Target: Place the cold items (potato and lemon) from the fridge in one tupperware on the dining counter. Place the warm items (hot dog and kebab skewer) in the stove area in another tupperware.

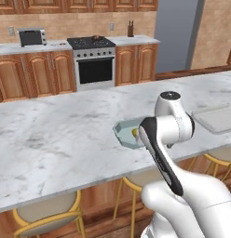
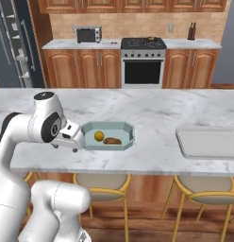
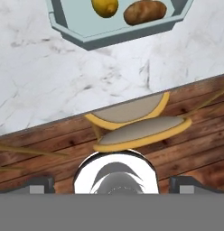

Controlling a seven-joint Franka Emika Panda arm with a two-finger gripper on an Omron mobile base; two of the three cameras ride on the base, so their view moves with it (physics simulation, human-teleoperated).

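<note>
Hand [image 2: 76, 140], open and empty, hangs by the worktop's [image 2: 152, 111] near edge left of the tub [image 2: 108, 137] holding lemon [image 2: 98, 136] and potato [image 2: 112, 140]; both look firm, light and rollable, best pinched across the middle.

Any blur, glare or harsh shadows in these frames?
Left base view: soft overall, arm blocks most of the tupperware. Right base view: even light, no glare, lemon and potato clear, faint shadow under the tupperware. Hand view: sharp on lemon and potato at top, stool below, no glare.
</note>
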